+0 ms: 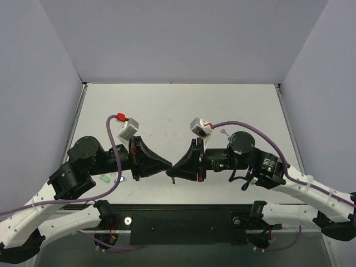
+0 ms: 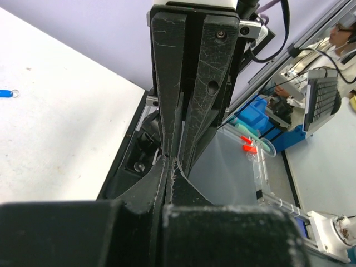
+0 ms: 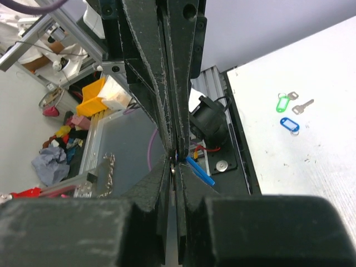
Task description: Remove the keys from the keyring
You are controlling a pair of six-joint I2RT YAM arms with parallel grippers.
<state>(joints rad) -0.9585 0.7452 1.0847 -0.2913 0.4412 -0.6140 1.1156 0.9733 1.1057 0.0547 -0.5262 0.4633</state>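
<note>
- Overhead first: left gripper (image 1: 166, 166) and right gripper (image 1: 177, 167) tip to tip over the near middle of the table (image 1: 167, 111), both finger pairs drawn to a point.
- Held item not resolvable from up here.
- Loose on the table beside the left arm: green key (image 1: 104, 178) and loose blue key (image 1: 117, 181), just beside each other, well apart from the grippers.
- Left wrist: own fingers pressed together, meeting the right gripper's closed tips head-on. Whatever sits in the pinch hidden by the fingers.
- Far left of that view: another blue key (image 2: 4, 93) flat on the table, long axis left-right, silver ring (image 2: 15, 93) touching its right end. Cropped by the frame edge.
- Right wrist: own fingers closed, blue sliver showing right at their tips, so apparently clamped on the held blue key (image 3: 199, 171).
- Seen edge-on as a thin strip, long axis diagonal, free end pointing down and right, high above the table.
- Left gripper's fingers together above it; cannot tell if also gripping the key.
- Same view, on the table at right: green key, bare silver key (image 3: 303, 105) just beside it with long axis tilted up to the right, loose blue key below them with small ring (image 3: 295, 132) at its lower right end.
</note>
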